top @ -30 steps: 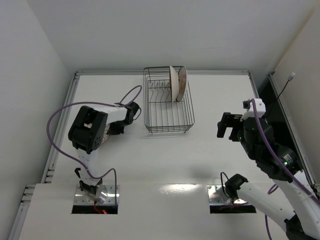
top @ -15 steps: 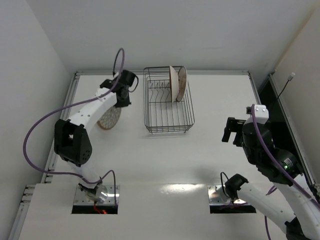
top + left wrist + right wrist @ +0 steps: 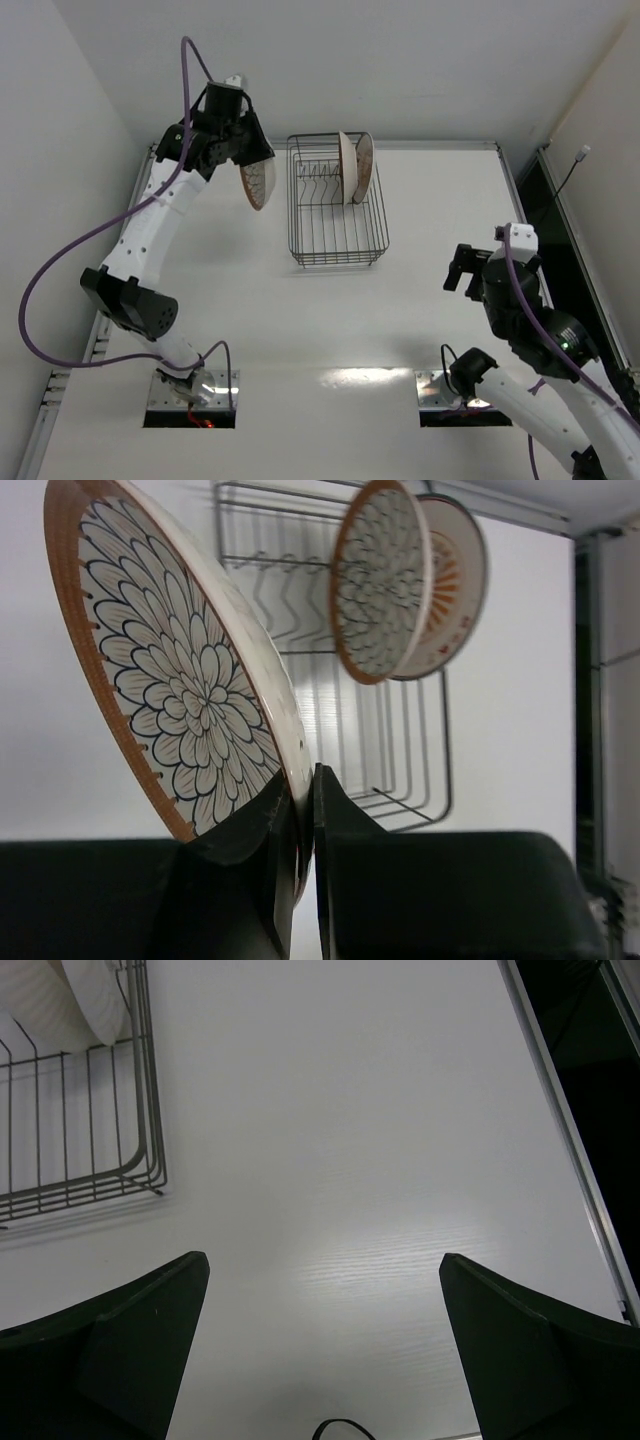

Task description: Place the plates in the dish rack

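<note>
Our left gripper (image 3: pixel 300 785) is clamped on the edge of the brown-rimmed floral plate (image 3: pixel 190 690), aloft just left of the dish rack (image 3: pixel 338 260). We judge this thin pinch may slip, or the plate may clip the rack's wall. Slots beside the two racked plates (image 3: pixel 355 168) look free. Our right gripper (image 3: pixel 320 1260) gapes empty, right of the rack.

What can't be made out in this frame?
Left wrist: lower rim of the held plate, hidden by the left gripper.
Right wrist: dish rack and racked plates, cut off by the frame edges.
Top external: which dividers hold the racked plates, too small.
</note>
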You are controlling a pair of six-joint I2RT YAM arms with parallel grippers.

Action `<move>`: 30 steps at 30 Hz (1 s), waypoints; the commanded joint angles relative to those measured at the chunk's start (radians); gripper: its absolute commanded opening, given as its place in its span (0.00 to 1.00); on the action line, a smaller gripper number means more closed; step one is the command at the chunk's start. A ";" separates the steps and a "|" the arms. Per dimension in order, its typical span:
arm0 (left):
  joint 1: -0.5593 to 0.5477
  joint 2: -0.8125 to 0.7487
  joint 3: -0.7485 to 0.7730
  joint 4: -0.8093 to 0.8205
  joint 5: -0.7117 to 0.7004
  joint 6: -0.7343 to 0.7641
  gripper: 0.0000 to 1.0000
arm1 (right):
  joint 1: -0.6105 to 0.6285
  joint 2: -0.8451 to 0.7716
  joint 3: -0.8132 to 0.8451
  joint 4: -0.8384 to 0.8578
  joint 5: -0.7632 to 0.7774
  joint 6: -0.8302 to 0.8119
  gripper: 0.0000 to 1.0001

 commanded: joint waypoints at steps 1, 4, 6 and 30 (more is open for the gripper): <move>0.050 -0.062 -0.022 0.237 0.246 -0.009 0.00 | 0.012 -0.054 -0.004 0.058 0.027 0.027 1.00; 0.093 -0.094 -0.172 0.471 0.456 -0.032 0.00 | 0.012 -0.113 -0.016 0.067 0.027 0.027 1.00; 0.115 -0.094 -0.259 0.574 0.565 -0.083 0.00 | 0.012 -0.137 -0.025 0.078 0.027 0.027 1.00; 0.153 0.139 -0.224 1.055 0.880 -0.301 0.00 | 0.021 -0.142 -0.036 0.105 -0.013 -0.011 1.00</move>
